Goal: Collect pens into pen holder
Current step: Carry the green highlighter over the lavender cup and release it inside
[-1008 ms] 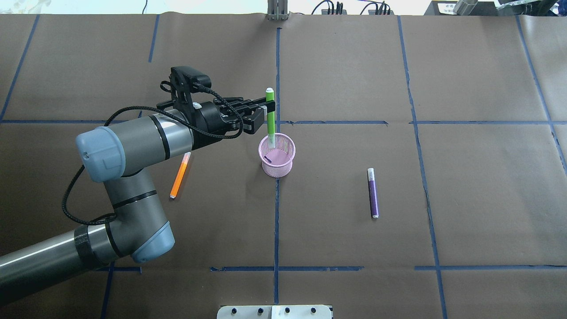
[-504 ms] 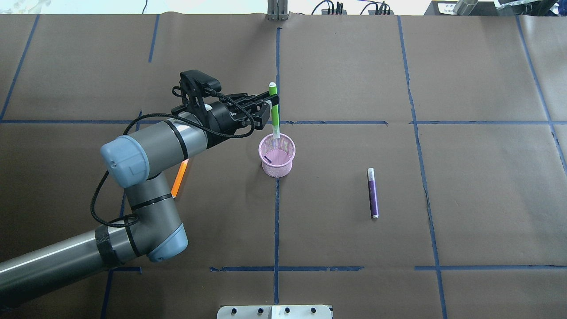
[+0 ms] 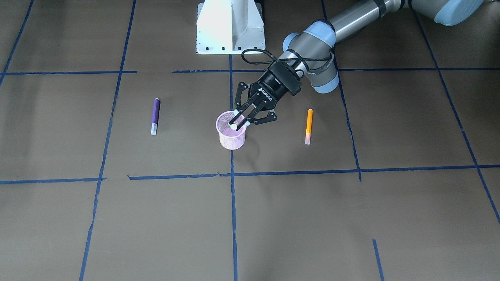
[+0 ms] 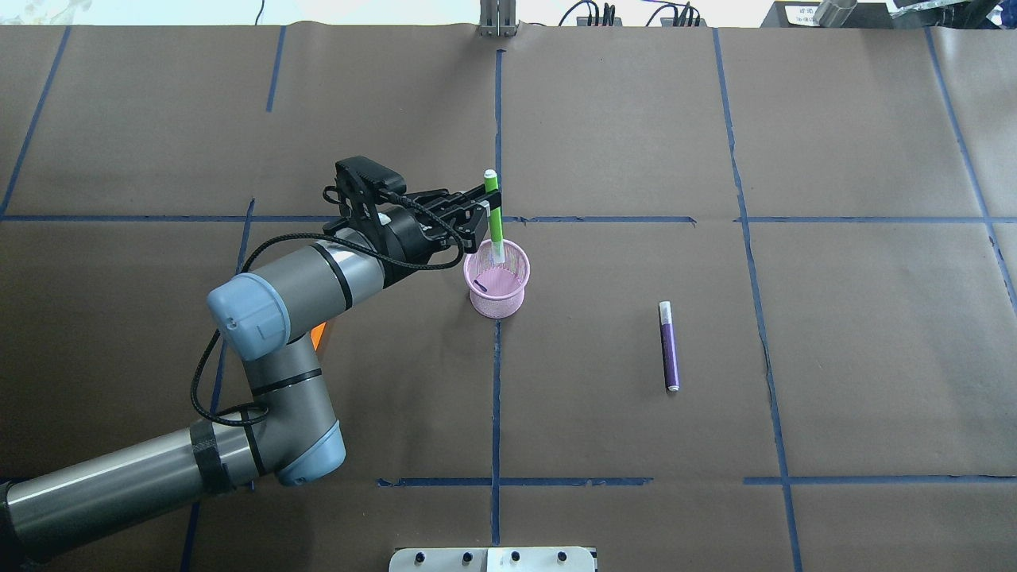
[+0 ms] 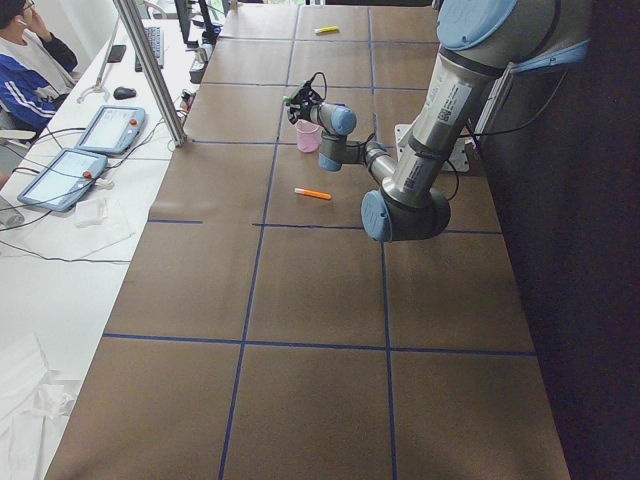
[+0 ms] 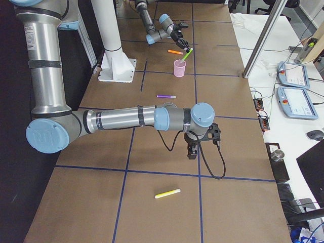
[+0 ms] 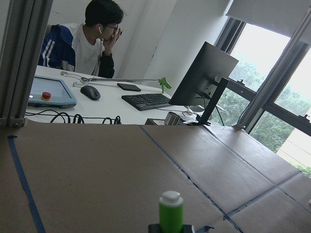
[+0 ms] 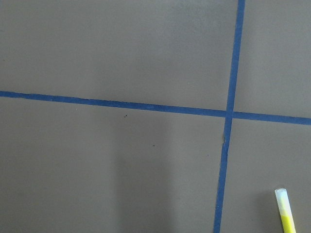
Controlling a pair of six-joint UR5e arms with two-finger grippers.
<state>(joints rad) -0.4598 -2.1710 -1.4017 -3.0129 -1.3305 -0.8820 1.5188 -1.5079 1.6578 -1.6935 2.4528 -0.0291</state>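
Orange pen (image 3: 309, 125) whole in front view, barely vis. overhead.

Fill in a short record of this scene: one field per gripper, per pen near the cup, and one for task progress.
left gripper: shut on green pen
green pen: tilted, lower end inside pen holder
purple pen: lying flat, outside the holder
orange pen: lying flat, outside the holder
right gripper: away from these pens; open
progress: no pen released into the holder yet
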